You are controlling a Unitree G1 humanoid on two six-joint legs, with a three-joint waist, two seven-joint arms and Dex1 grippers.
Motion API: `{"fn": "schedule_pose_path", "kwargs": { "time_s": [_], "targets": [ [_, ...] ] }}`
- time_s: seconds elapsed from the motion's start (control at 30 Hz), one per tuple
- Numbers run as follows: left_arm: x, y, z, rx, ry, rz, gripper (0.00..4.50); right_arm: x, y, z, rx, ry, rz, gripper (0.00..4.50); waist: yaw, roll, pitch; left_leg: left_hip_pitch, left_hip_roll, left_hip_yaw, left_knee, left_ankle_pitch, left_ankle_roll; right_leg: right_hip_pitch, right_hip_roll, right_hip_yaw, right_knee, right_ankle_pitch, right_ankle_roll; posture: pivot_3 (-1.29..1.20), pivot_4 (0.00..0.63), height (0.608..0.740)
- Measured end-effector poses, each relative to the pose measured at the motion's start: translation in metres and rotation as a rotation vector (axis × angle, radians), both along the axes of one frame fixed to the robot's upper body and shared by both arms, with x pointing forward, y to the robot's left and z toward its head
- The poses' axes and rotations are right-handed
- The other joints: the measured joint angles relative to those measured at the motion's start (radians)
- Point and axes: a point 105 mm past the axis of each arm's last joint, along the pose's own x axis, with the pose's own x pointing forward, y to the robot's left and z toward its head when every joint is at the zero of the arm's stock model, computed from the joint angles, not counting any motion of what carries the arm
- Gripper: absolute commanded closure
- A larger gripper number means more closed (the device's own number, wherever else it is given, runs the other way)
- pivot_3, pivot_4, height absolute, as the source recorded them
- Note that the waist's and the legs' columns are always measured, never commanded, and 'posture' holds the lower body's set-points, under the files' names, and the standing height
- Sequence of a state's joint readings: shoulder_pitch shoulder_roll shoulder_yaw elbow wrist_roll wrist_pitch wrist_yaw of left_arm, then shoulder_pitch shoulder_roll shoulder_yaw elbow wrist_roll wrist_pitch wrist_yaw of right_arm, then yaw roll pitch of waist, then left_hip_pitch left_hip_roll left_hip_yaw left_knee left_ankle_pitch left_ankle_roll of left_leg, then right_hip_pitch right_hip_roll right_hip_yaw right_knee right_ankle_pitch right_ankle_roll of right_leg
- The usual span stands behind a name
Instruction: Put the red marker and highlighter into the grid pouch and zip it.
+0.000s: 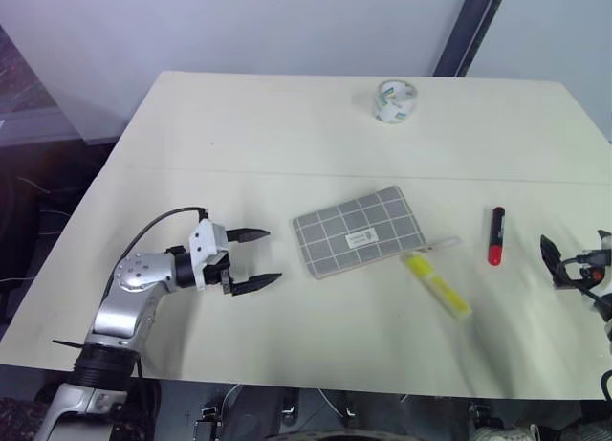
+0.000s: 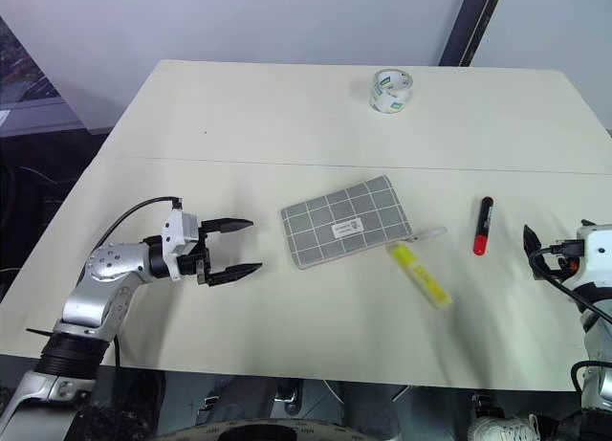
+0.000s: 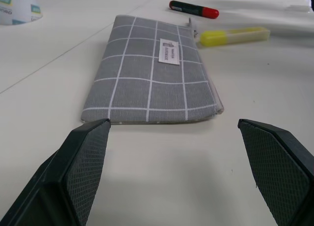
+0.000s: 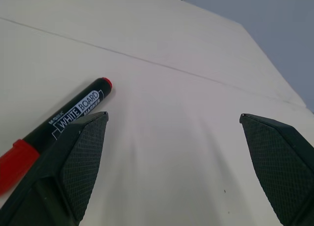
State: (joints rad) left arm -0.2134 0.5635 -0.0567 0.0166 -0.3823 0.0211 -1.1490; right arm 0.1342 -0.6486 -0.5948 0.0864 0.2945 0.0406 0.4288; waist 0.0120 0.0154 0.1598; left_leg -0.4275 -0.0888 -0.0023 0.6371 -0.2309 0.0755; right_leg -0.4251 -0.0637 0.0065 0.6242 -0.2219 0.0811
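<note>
Table [image 1: 287, 125], grid pouch [image 1: 358, 231] beyond left hand [image 1: 252, 259]

A lab or office: plain white table [image 1: 287, 125], grey wall [image 1: 239, 20], tape roll [image 1: 395, 100]

The flat grey woven-cloth grid pouch [image 3: 152, 79] looks matt, with a paper-like white label. The black plastic red marker [image 4: 54, 130] shines slightly (printed lettering along its barrel), and the translucent yellow plastic highlighter [image 3: 235, 36] is smooth. The cream surface [image 1: 287, 135] is smooth and matt; the black fingers [image 3: 83, 162] show fine cross-hatched texture
</note>
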Motion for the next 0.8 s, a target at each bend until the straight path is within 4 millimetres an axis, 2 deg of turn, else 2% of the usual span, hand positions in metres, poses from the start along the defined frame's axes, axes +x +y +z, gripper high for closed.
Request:
{"fn": "schedule_pose_path", "kwargs": {
  "time_s": [0.2,0.73,0.8],
  "targets": [
    [0.008,-0.001,0.006,0.012,-0.026,0.037,0.10,0.001,0.001,0.001,0.001,-0.003,0.002,0.03,0.000,0.000,0.000,0.000,0.000,0.000,-0.002,0.000,0.000,0.000,0.000,0.000,-0.003,0.000,0.000,0.00,0.150,0.740],
    [0.014,-0.004,0.019,-0.030,-0.087,0.054,0.10,0.008,0.003,0.006,0.003,-0.020,0.011,0.03,0.001,0.000,0.000,0.000,0.000,0.000,-0.005,0.000,0.000,0.000,0.000,0.000,-0.006,0.000,0.000,0.00,0.150,0.740],
    [0.014,-0.006,0.019,-0.038,-0.088,0.061,0.10,0.008,0.003,0.006,0.005,-0.020,0.015,0.56,0.001,0.000,0.000,0.000,0.000,0.000,-0.005,0.000,0.000,0.000,0.000,0.000,-0.006,0.000,0.000,0.00,0.150,0.740]
  ]
}}
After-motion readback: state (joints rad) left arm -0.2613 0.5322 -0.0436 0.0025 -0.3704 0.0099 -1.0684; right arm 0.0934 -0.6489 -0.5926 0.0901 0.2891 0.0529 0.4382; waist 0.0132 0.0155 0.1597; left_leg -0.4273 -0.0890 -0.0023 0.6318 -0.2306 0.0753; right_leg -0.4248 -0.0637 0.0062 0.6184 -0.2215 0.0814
